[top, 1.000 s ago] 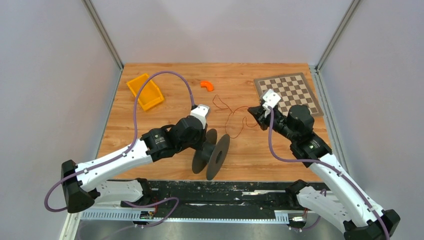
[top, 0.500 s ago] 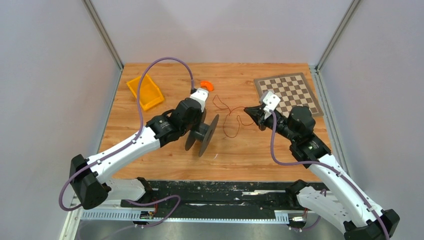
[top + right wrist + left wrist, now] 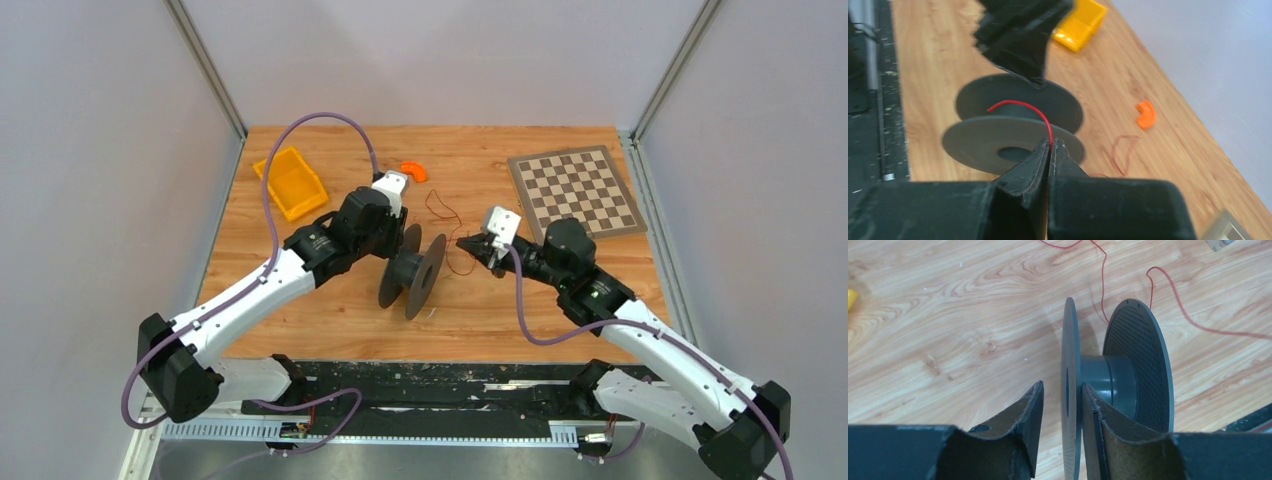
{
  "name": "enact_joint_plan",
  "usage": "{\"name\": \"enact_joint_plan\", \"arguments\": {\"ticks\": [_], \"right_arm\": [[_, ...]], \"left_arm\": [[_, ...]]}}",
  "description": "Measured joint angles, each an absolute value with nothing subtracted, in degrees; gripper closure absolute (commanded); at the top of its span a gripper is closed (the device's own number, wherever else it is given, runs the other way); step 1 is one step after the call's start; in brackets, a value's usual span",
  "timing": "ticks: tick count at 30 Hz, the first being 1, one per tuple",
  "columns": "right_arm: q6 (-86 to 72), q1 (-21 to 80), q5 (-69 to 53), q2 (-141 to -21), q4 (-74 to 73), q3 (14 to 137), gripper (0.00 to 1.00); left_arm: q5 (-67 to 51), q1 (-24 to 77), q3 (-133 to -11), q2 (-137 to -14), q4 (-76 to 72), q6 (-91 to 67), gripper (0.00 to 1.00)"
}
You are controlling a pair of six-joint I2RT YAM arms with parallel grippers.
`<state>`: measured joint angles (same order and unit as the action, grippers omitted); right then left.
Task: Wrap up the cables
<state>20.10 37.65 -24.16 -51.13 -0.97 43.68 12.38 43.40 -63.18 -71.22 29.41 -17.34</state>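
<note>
A dark grey spool [image 3: 412, 272] stands on edge mid-table. My left gripper [image 3: 395, 250] straddles its near flange [image 3: 1070, 390]. One finger [image 3: 1093, 415] lies against the flange and the other finger [image 3: 1028, 415] stands a small gap off it, so the jaws are open. The cable is a thin reddish wire [image 3: 440, 205] lying in loose loops on the wood beyond the spool [image 3: 1178, 300]. My right gripper [image 3: 470, 243] is just right of the spool, shut on the wire [image 3: 1033, 107]. The wire arcs from its fingertips [image 3: 1050, 142] over the spool's core [image 3: 1013, 137].
A yellow bin [image 3: 290, 182] sits at the far left, a small orange curved piece [image 3: 413, 170] at the far middle, and a checkerboard [image 3: 575, 187] at the far right. The left gripper [image 3: 1018, 35] hangs close above the spool in the right wrist view.
The left arm has moved the spool away from the near edge toward the table's middle. The right gripper has moved left with the wire, up to the spool.
</note>
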Motion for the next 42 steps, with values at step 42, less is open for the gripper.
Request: {"name": "enact_joint_plan", "arguments": {"ticks": [42], "right_arm": [[28.4, 55.0, -7.1, -71.9, 3.8, 48.9, 1.00]], "left_arm": [[-22.0, 30.3, -52.4, -59.3, 26.2, -19.0, 0.46]]}}
